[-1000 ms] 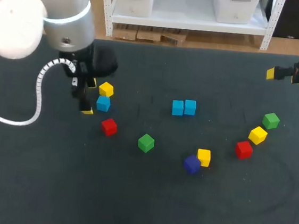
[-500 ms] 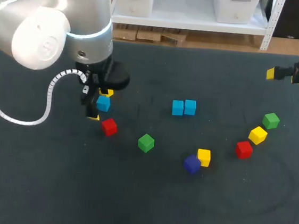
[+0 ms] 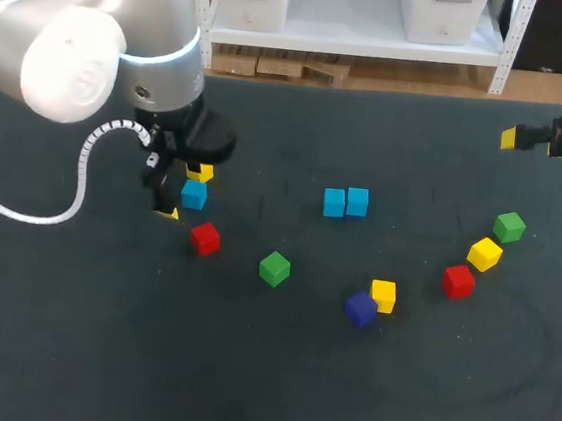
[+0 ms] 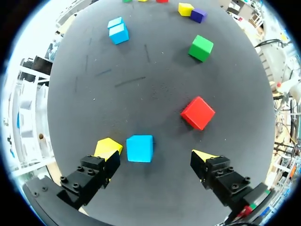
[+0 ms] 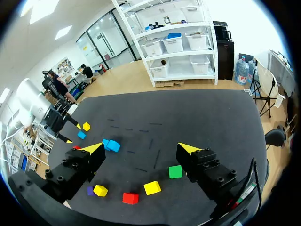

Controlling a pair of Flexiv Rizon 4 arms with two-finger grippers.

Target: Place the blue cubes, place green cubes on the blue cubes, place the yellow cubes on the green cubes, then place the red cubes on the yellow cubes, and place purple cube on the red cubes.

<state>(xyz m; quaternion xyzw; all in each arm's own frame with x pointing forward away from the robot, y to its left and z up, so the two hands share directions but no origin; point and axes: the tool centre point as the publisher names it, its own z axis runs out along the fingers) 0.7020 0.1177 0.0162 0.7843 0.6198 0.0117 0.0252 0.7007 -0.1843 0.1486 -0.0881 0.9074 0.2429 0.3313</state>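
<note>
My left gripper (image 3: pixel 172 191) stands open over the left cluster. A blue cube (image 4: pixel 139 148) lies just ahead of and between its fingers, nearer one finger, untouched. A yellow cube (image 4: pixel 107 147) sits against that finger; in the head view my wrist partly hides it. A red cube (image 3: pixel 205 238) and a green cube (image 3: pixel 274 267) lie to the right. Two blue cubes (image 3: pixel 345 202) touch at mid-table. A purple cube (image 3: pixel 359 308) adjoins a yellow cube (image 3: pixel 383 295). Red (image 3: pixel 459 281), yellow (image 3: pixel 485 254) and green (image 3: pixel 508 227) cubes lie at the right. My right gripper (image 3: pixel 530 139) hangs open, empty, at the far right.
The table (image 3: pixel 242 387) is a dark mat. My left arm's white cable (image 3: pixel 73 179) loops down over the table's left part. In the right wrist view my left arm (image 5: pixel 37 113) shows beyond the cubes. The cubes lie in a loose arc across the middle.
My left arm swung right, then eased back a little, its gripper staying by the blue cube and its wrist now covering part of the yellow cube. The right arm has not moved.
</note>
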